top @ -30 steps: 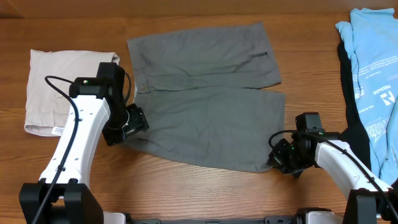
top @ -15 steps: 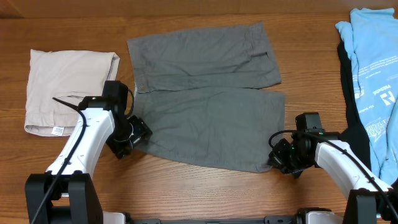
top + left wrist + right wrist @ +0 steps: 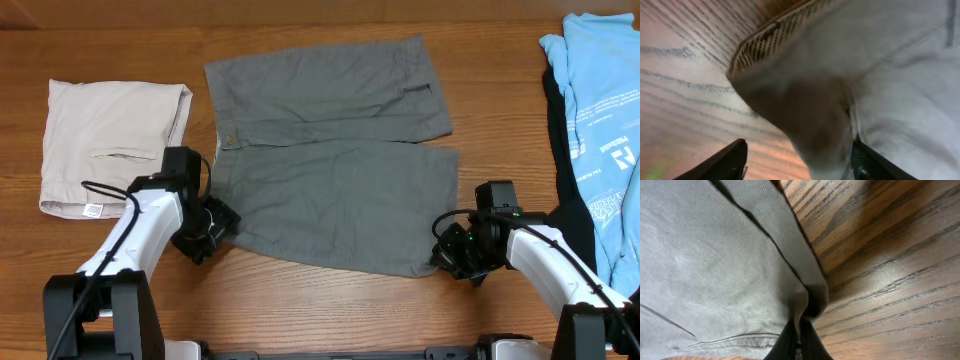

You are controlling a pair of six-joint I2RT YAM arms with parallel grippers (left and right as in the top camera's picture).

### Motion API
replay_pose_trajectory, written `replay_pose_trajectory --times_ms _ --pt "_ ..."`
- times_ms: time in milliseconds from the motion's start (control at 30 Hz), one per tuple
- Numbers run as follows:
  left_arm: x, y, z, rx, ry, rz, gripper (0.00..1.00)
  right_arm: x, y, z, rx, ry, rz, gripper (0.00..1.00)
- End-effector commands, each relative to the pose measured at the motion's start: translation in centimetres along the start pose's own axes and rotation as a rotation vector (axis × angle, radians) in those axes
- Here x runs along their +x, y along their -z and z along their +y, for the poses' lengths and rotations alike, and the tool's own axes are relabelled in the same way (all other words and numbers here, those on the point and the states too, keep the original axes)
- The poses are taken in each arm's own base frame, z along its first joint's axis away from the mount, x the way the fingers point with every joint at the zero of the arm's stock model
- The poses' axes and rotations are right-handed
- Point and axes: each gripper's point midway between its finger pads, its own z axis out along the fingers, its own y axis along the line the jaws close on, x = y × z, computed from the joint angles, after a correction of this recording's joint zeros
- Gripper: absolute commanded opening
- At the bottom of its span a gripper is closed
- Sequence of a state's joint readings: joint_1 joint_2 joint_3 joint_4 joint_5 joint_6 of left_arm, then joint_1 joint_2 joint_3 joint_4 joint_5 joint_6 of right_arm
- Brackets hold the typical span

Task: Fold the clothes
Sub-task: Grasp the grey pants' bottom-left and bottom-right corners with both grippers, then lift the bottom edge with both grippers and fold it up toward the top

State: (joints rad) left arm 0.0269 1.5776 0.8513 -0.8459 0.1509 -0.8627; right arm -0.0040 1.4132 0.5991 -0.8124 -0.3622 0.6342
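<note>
The dark grey shorts (image 3: 330, 160) lie flat in the middle of the table, waistband to the left, both legs to the right. My left gripper (image 3: 212, 228) is open at the shorts' near-left corner; in the left wrist view that corner (image 3: 815, 95) sits between the spread fingers (image 3: 800, 162). My right gripper (image 3: 447, 255) is shut on the near-right hem corner; the right wrist view shows the fabric (image 3: 740, 265) pinched between the closed fingers (image 3: 799, 342).
Folded pale beige shorts (image 3: 110, 140) with a white tag lie at the left. A light-blue shirt with white print (image 3: 600, 120) lies over dark cloth at the right edge. Bare wood runs along the front of the table.
My left arm has moved down toward the front, bringing its gripper to the shorts' near-left corner. The right arm and the shorts have not moved.
</note>
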Motion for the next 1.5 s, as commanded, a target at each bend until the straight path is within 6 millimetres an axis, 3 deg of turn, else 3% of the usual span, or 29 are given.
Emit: replay_pose_trajectory --times_ms 0,233,300,400,600,800,1067,1167,1233,1300,1400,1467 --pt "0.0 -1.0 0.4 0.013 0.030 -0.002 0.66 0.2 -0.2 -0.1 0.007 0.007 0.006 0.04" --pt "-0.8 -1.5 -0.3 0.052 0.017 -0.045 0.57 0.1 -0.2 0.0 0.003 0.009 0.002 0.04" --pt "-0.6 -1.5 -0.5 0.063 0.005 -0.033 0.49 0.1 -0.2 0.0 0.003 0.009 0.002 0.04" --pt "-0.4 -1.0 -1.3 0.105 -0.058 -0.022 0.45 0.1 -0.2 -0.1 0.004 0.008 0.002 0.04" --pt "-1.7 0.7 -1.2 0.130 -0.046 -0.096 0.55 0.0 -0.2 0.0 0.003 0.010 0.001 0.04" --pt "-1.6 -0.5 0.6 0.065 -0.026 -0.112 0.59 -0.1 -0.2 0.1 -0.001 0.012 -0.004 0.04" --pt "-1.5 -1.2 0.8 0.076 -0.028 -0.114 0.57 -0.1 -0.2 0.1 -0.002 0.013 -0.005 0.04" --pt "-1.5 -1.3 1.1 0.066 -0.027 -0.116 0.46 -0.1 -0.2 0.1 -0.002 0.013 -0.005 0.04" --pt "-1.6 -1.3 1.2 0.056 -0.038 -0.123 0.26 -0.3 -0.2 0.1 -0.004 0.016 -0.012 0.04" --pt "-1.6 -1.3 1.3 0.049 -0.042 -0.127 0.15 -0.4 -0.2 0.1 -0.002 0.017 -0.020 0.04" --pt "-1.6 -1.3 1.3 0.050 -0.044 -0.126 0.04 -0.5 -0.2 0.0 0.007 0.016 -0.026 0.04" --pt "-1.5 -1.3 1.2 0.053 -0.072 -0.121 0.04 -0.5 -0.1 0.0 0.009 0.016 -0.027 0.04"
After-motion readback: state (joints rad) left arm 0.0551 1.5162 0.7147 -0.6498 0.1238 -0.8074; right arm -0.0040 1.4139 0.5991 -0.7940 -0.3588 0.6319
